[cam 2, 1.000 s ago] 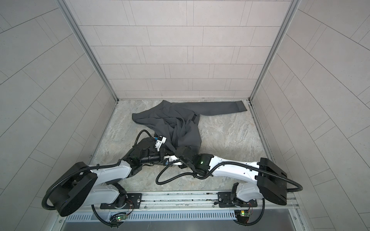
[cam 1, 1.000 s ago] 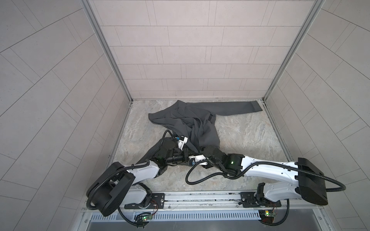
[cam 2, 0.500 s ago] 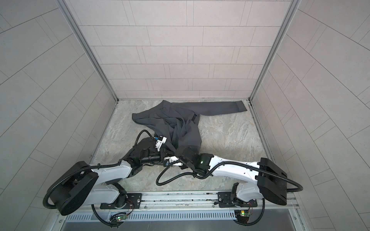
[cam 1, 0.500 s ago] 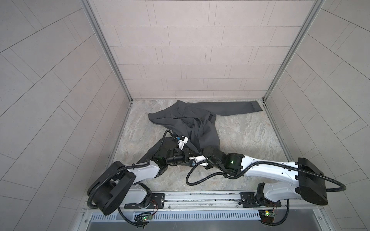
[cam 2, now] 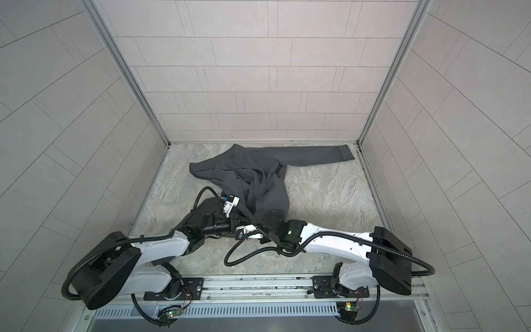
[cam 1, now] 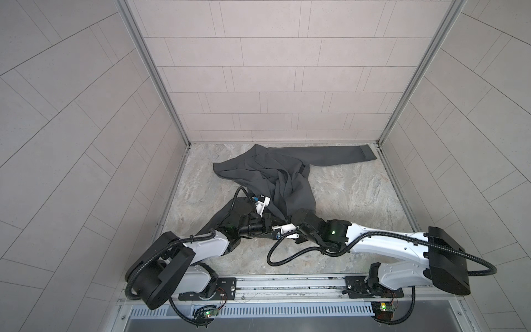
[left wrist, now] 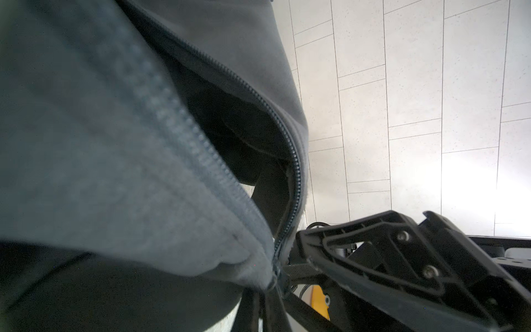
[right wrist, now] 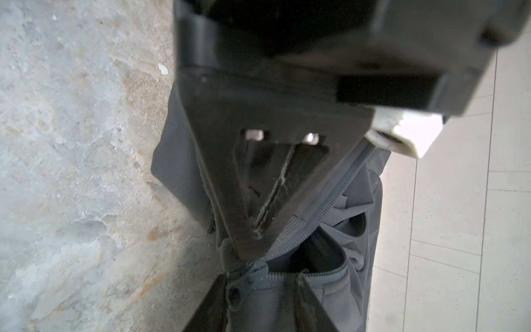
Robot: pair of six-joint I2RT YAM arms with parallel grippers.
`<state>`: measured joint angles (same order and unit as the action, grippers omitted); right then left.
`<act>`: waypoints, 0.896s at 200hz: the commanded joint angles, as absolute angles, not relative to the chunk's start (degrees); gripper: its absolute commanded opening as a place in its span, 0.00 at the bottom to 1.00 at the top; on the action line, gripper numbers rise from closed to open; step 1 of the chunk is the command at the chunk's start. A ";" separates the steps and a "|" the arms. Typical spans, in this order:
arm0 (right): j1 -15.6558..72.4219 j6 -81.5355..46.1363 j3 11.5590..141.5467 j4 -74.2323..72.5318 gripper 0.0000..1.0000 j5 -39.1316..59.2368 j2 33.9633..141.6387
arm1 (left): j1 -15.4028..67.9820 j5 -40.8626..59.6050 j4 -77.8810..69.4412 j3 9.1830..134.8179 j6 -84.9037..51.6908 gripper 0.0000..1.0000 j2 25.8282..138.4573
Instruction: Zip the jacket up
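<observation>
Top views both show the jacket [cam 1: 267, 175] [cam 2: 244, 172] lying crumpled on the stone-look tabletop [cam 1: 359, 201], toward the back and a bit left of the middle. One sleeve [cam 1: 339, 153] lies flat and straight, pointing at the back right corner. The near end of the jacket reaches down to where the two arms meet, close to the front (the fingers are too small to make out from up there).

Right wrist view is much closer. The left end effector [right wrist: 257, 238] shows as a black wedge with its two fingers pressed together. It pinches the bottom hem of the jacket right beside the zipper [right wrist: 333, 199]. Just past its tip sits the grey zipper pull [right wrist: 233, 293]. The right end effector [right wrist: 260, 276] has its fingers spread, one on each side of the pull and the cloth around it. One finger is just beside the pull, and I cannot tell if it touches.

Left wrist view shows the two sides of the zipper wide apart higher up and coming together at the hem, so the jacket is mostly unzipped. The right end effector is seen from the side there, just beside the hem.
</observation>
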<state>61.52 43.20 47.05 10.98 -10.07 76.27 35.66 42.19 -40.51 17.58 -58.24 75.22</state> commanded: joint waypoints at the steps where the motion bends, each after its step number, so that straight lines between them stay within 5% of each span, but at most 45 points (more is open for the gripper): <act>1: 61.08 42.63 49.17 12.62 0.36 -9.14 76.18 | 36.15 43.33 -43.14 17.14 -58.27 0.00 75.57; 179: 60.56 40.96 50.87 12.21 0.20 -8.71 78.57 | 36.74 43.75 -45.09 17.14 -58.72 0.00 76.90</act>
